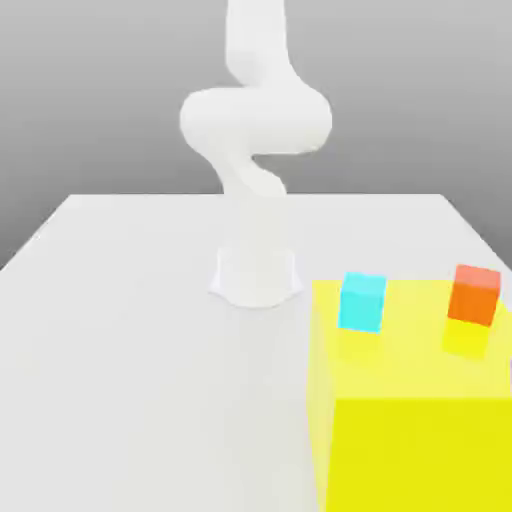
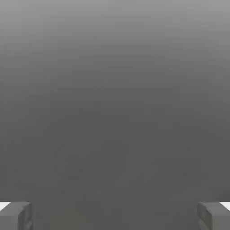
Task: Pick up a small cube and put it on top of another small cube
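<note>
Small cube hunt at the ready: we cannot tell from these views where the cube to be lifted lies, so the step in hand, as we judge it, is to find it and line up over it.

The jaws of the gripper (image 2: 115,215) stand released, their two grey fingers (image 2: 15,216) spread wide, and the hand view looks out on plain grey. In the exterior view the white arm (image 1: 255,200) rises from its base at the middle of the tabletop (image 1: 120,350). At that view's lower right sits a large yellow block (image 1: 420,430). It carries a cyan cube (image 1: 362,302) and an orange-red cube (image 1: 475,294), well apart on its top face.

To do this step well, we would tip the hand down toward the tabletop until the cube comes between the fingers. We would keep the jaws released and squared to two opposite faces, then descend straight so neither finger nudges it. We would also swing wide of the block's near edge, which we judge the likeliest thing to clip.
</note>
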### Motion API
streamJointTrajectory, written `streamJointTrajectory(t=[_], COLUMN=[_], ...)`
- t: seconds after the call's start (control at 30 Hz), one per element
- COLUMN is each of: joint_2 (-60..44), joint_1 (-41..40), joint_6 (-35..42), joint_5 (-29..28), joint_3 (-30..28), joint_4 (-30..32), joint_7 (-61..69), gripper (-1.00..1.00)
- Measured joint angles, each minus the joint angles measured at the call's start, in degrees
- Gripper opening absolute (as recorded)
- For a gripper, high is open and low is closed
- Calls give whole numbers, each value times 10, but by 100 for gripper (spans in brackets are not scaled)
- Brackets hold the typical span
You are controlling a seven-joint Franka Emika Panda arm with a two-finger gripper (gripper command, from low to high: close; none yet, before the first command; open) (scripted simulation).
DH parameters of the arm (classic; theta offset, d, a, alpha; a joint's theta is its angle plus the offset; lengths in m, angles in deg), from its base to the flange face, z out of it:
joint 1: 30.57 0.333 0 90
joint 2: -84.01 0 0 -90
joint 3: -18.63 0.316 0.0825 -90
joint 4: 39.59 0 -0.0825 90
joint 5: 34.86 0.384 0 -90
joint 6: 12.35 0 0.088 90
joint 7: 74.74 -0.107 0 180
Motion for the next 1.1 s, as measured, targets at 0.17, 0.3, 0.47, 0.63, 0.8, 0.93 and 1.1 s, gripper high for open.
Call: streamJointTrajectory(t=[0.17, 0.3, 0.47, 0.63, 0.8, 0.93, 1.1], joint_2=[-101, -182, -285, -392, -464, -497, -498], joint_1=[23, 42, 72, 128, 183, 212, 221], joint_6=[-51, -94, -147, -202, -244, -269, -283], joint_5=[-11, -23, -47, -82, -102, -106, -117], joint_3=[92, 166, 255, 325, 332, 325, 287], joint_4=[27, 50, 81, 120, 162, 196, 231], joint_7=[-64, -123, -210, -328, -452, -552, -676], gripper=[0, 0, 0, 0, 0, 0, 0])
